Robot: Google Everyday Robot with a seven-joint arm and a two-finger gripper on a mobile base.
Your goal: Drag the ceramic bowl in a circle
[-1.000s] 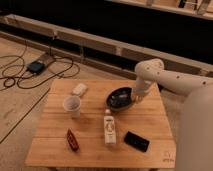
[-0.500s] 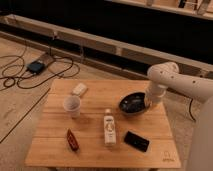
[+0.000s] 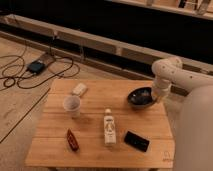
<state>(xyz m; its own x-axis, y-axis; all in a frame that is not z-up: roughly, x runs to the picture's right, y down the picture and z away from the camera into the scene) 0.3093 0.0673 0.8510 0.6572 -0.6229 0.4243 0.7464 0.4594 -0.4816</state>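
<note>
Two open vessels, one held just above the wooden table (image 3: pixel 95 131), one standing on it: a dark, round, shallow ceramic bowl (image 3: pixel 140 97) at about two o'clock from the table's middle, near the right edge, and a smaller white cup (image 3: pixel 72 105) at about nine o'clock. Nothing discernible inside either; bowl interior dark, glossy, with faint pale glints. Lying flat near the centre, a white bottle (image 3: pixel 109 129), cap pointing toward twelve o'clock. At seven o'clock, a slim red packet (image 3: pixel 73 140); at five o'clock, a flat black rectangular object (image 3: pixel 136 141); at eleven o'clock, a small pale block (image 3: pixel 79 89), well apart from the bowl. Slatted light wood, smooth grain. Gripper (image 3: pixel 157 96) down at the bowl's three-o'clock rim, below the white rounded arm (image 3: pixel 170 72); clamped on that rim. Arm partly cut off at the right edge.
</note>
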